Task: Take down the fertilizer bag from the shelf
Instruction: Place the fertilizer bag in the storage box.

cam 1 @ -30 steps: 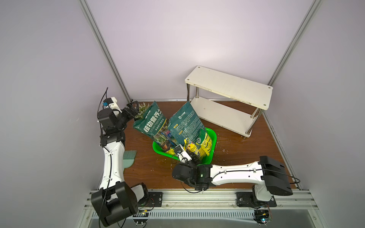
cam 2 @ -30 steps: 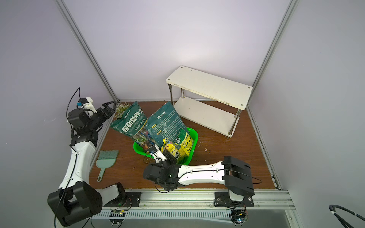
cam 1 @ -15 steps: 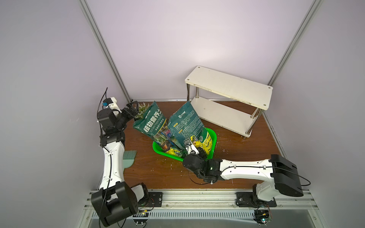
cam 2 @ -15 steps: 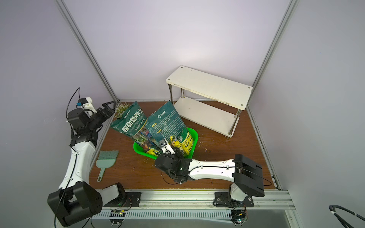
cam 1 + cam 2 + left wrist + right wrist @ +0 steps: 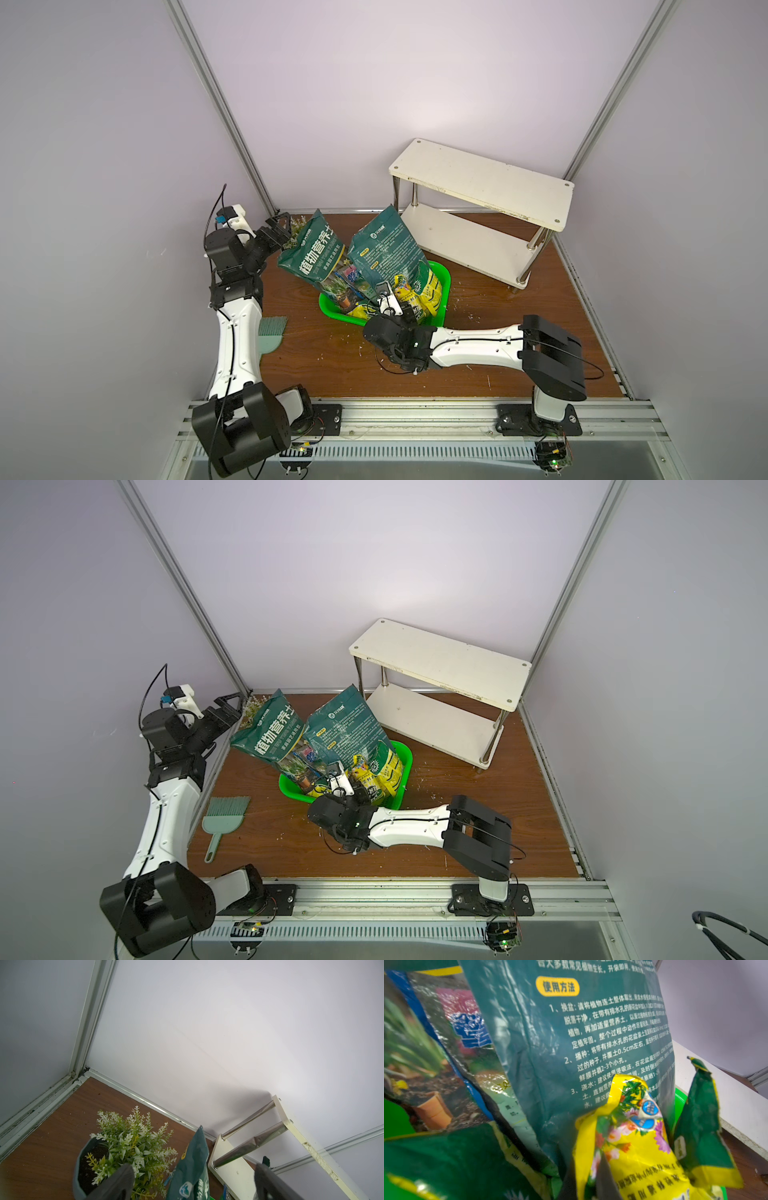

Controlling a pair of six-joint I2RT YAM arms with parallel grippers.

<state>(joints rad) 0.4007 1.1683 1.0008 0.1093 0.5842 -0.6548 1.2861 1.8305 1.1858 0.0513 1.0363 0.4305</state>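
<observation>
From my end the table (image 5: 498, 357) is mostly bare wood. The shelf (image 5: 482, 183) stands at its back right corner, and I see nothing on either board. Two tall teal bags (image 5: 386, 249) stand tilted near the table's middle, leaning toward the back left corner, their bottoms in the green basket (image 5: 444, 274).

The fertilizer bag (image 5: 424, 291), which I take to be the yellow one, is already off the shelf. It sits in the basket on the side toward the front edge, pressed against the nearer teal bag.

A potted plant (image 5: 128, 1142) stands in the back left corner, and a brush (image 5: 226, 812) lies by the left edge.

My right gripper (image 5: 586, 1186) is at the basket's front rim. Its fingers are drawn narrow, and in the wrist view they look pinched on the yellow film's lower edge, though the contact is half out of frame. My left gripper (image 5: 192, 1183) hangs by the plant with its fingers spread wide, holding nothing.

I judge the bag to be a soft, glossy pouch. It should be light, slippery and crinkly, with loose fill that shifts and sags. I would grip a flat sealed seam or corner, not the bulging middle, and keep clear of the leaning teal bags so they don't tip.
</observation>
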